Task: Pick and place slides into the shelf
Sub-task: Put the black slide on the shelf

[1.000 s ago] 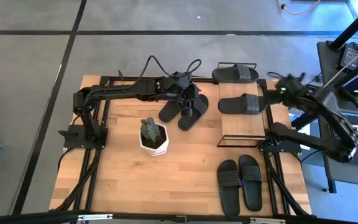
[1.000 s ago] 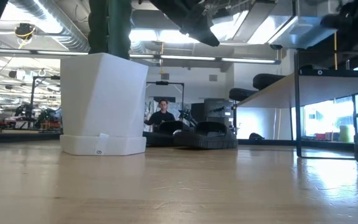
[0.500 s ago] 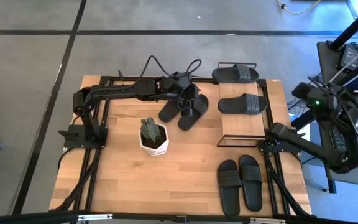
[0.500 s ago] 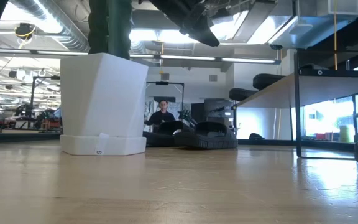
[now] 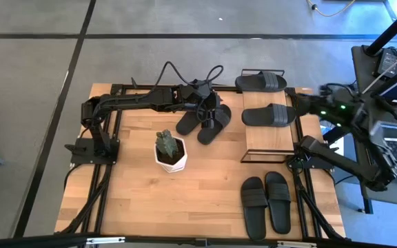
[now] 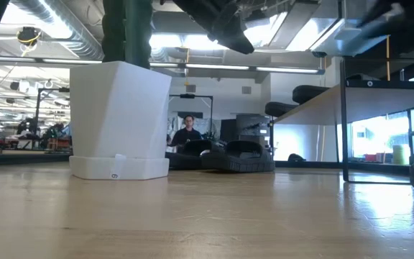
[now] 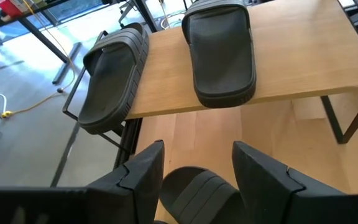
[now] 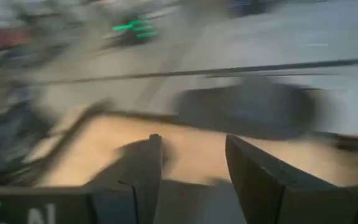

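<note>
The left tool [image 5: 209, 110] is held open directly above two slides [image 5: 203, 124] lying on the desk [image 5: 136, 193] just left of the shelf [image 5: 267, 134]. In the left wrist view, one slide [image 7: 194, 193] is seen between the fingers [image 7: 145, 171]. Two slides [image 5: 267, 98] are already placed on the shelf. The right tool [image 8: 188, 165] is open, empty, near the shelf's right edge. The left arm is judged nearer.
</note>
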### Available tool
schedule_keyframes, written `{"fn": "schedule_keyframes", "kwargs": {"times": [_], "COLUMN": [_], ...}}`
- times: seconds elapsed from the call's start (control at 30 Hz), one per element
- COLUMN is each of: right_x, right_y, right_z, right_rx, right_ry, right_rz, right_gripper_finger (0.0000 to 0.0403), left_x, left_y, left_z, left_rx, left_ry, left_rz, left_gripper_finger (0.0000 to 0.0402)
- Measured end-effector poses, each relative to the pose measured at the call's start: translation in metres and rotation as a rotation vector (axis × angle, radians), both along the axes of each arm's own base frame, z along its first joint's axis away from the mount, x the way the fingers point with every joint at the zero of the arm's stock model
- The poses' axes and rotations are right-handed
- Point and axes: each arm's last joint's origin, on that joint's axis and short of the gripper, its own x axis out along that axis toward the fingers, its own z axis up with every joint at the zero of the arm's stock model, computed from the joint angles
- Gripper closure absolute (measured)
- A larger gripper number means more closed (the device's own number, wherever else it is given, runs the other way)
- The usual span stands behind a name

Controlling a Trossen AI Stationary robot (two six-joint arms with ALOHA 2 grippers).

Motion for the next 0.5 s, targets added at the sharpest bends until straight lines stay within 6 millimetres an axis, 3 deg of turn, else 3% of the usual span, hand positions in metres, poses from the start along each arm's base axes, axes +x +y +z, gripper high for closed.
{"fn": "schedule_keyframes", "kwargs": {"times": [0.1,0.27,0.5], "right_x": [0.021,0.044,0.054], "right_y": [-0.016,-0.035,-0.033], "right_z": [-0.014,-0.046,-0.064], "right_rx": [-0.037,-0.037,0.042], "right_ry": [-0.05,0.025,0.154], "right_rz": [0.101,0.124,0.212], "right_gripper_finger": [0.0226,0.0226,0.0226], "left_x": [0.0,-0.001,-0.003], "left_y": [-0.001,-0.003,-0.003], "left_z": [0.0,-0.003,-0.006], "left_rx": [-0.022,-0.048,-0.093], "left_ry": [-0.007,0.017,0.042], "left_rz": [0.011,0.02,0.046], "left_gripper_finger": [0.022,0.022,0.022]}}
